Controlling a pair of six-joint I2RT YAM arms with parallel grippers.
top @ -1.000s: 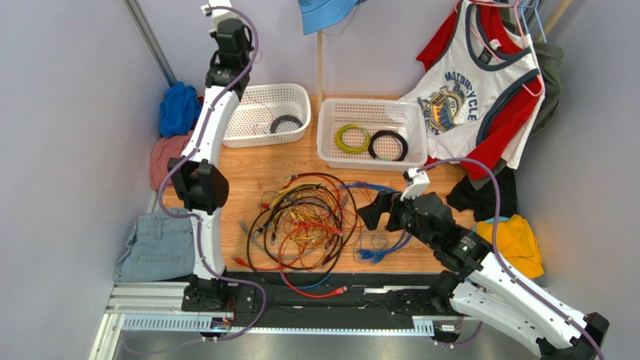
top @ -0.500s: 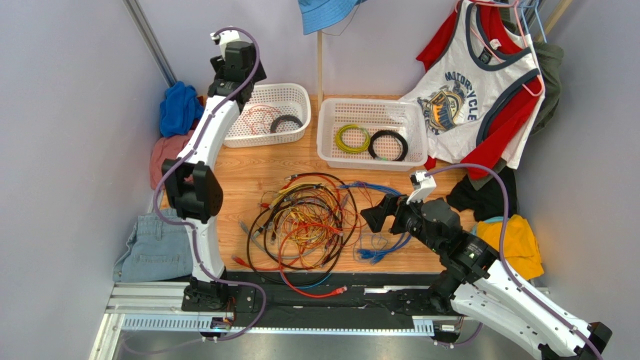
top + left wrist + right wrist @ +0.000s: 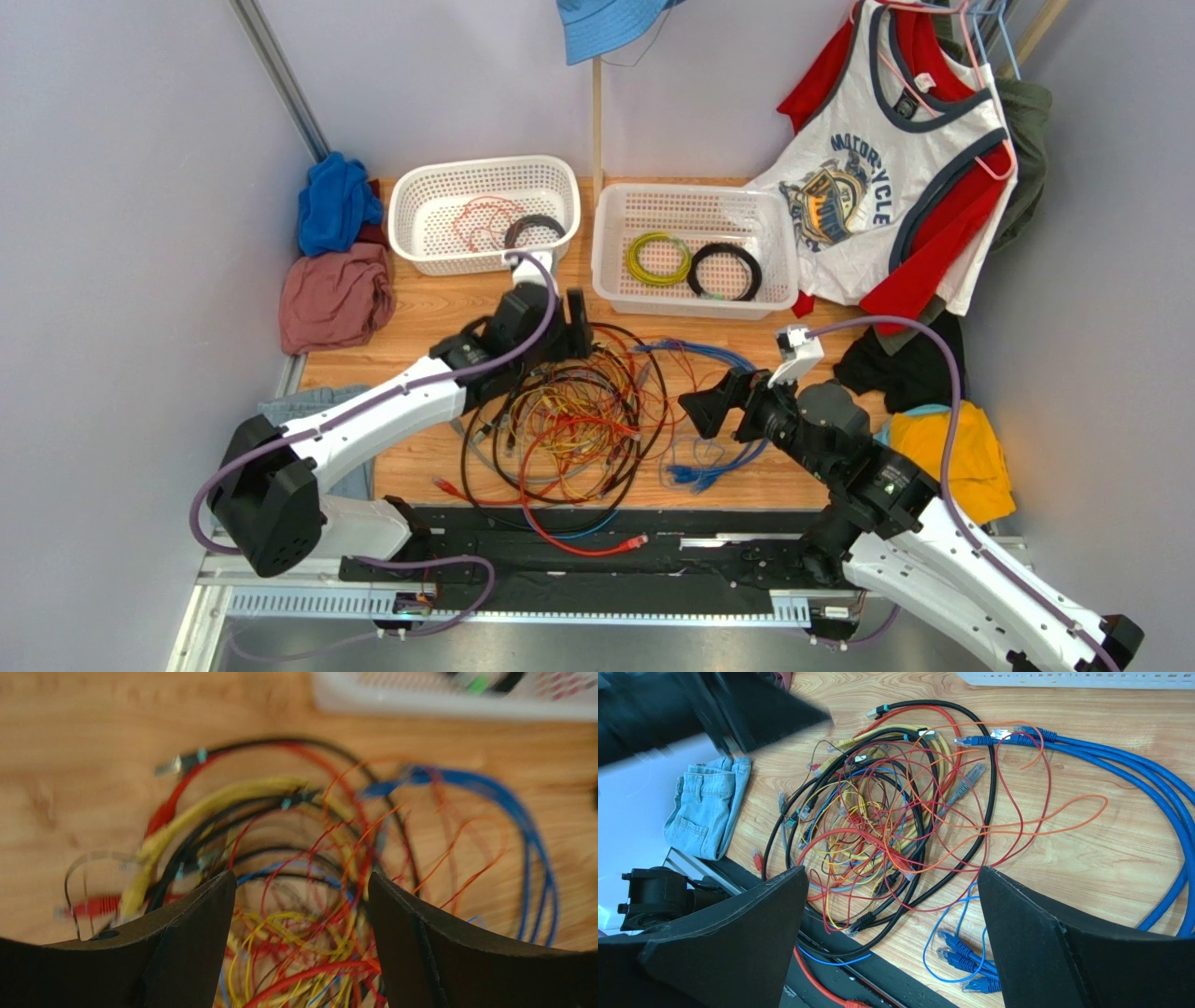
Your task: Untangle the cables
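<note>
- The top external view looks steeply down from above and behind the arm bases. It sits far enough back to hold the whole light wooden tabletop and the loose tangle of black, red, orange, yellow and blue cables.
- The left wrist view looks out past the left gripper, close over part of the tangle, and is blurred.
- The right wrist view looks out past the right gripper from farther back, with the whole tangle ahead.
- All three views share the tangle. The right wrist view also catches the white left arm.
</note>
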